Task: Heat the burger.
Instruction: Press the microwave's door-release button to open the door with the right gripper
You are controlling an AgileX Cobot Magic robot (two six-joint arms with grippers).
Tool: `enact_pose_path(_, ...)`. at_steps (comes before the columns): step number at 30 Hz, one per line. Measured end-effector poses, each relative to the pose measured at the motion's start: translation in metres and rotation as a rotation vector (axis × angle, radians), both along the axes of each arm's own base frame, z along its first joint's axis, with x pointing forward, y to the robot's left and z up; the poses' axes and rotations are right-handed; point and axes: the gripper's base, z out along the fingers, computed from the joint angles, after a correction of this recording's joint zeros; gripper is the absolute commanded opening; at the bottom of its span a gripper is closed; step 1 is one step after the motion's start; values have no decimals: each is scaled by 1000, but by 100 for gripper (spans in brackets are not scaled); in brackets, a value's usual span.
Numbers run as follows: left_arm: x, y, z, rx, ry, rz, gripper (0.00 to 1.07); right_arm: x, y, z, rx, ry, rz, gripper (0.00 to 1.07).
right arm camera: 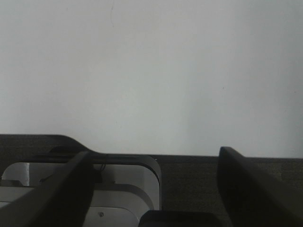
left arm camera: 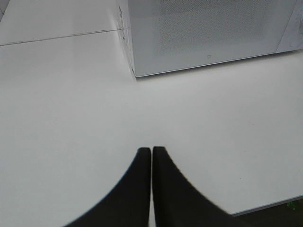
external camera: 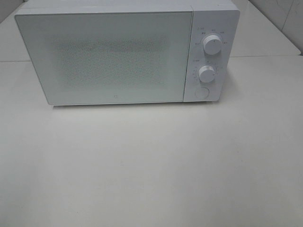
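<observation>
Seen from the high camera, the white microwave (external camera: 118,56) stands shut on the table (external camera: 151,165), its speckled door (external camera: 104,59) hiding any contents, and the burger shows nowhere. I judge the door must be opened first, pressing the round button (external camera: 201,93) under the two knobs (external camera: 212,46) squarely so the cabinet does not slide back. The left wrist view shows the left gripper (left arm camera: 151,151) with fingers pressed together, holding nothing, near the microwave's front corner. The right wrist view shows the right gripper (right arm camera: 155,151) spread wide and empty at the table's edge — no burger here either.
</observation>
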Motion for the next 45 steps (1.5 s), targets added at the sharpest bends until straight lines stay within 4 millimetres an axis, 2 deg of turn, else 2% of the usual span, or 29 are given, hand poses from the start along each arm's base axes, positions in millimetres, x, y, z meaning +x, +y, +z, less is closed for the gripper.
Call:
enact_pose_path(1,0,0,0,0,0,0,0,-12,0,-2,0,-14,2,66)
enact_pose_path(3,0,0,0,0,0,0,0,-18,0,-3,-1,-23,4,66)
enact_pose_path(4,0,0,0,-1,0,1,0,-30,1,-7,-4,-57,11,66)
enact_pose_path(6,0,0,0,-3,1,3,0,-34,1,-8,-6,-78,17,66)
enact_pose_path(7,0,1,0,-2,2,9,0,-43,1,-6,-11,-150,22,66)
enact_pose_path(8,0,1,0,-2,2,9,0,-43,1,-6,-11,-150,22,66)
enact_pose_path(10,0,1,0,-5,2,16,0,-56,1,1,-17,-280,22,66)
enact_pose_path(11,0,1,0,-5,2,16,0,-56,1,1,-17,-280,22,66)
enact_pose_path(15,0,1,0,-10,3,21,0,-76,1,3,-34,-469,35,66)
enact_pose_path(22,0,1,0,-10,2,22,0,-96,2,6,-39,-623,51,66)
enact_pose_path(27,0,1,0,-10,1,23,0,-119,2,7,-47,-773,65,66)
enact_pose_path(45,0,1,0,-12,1,23,0,-123,2,7,-48,-798,64,66)
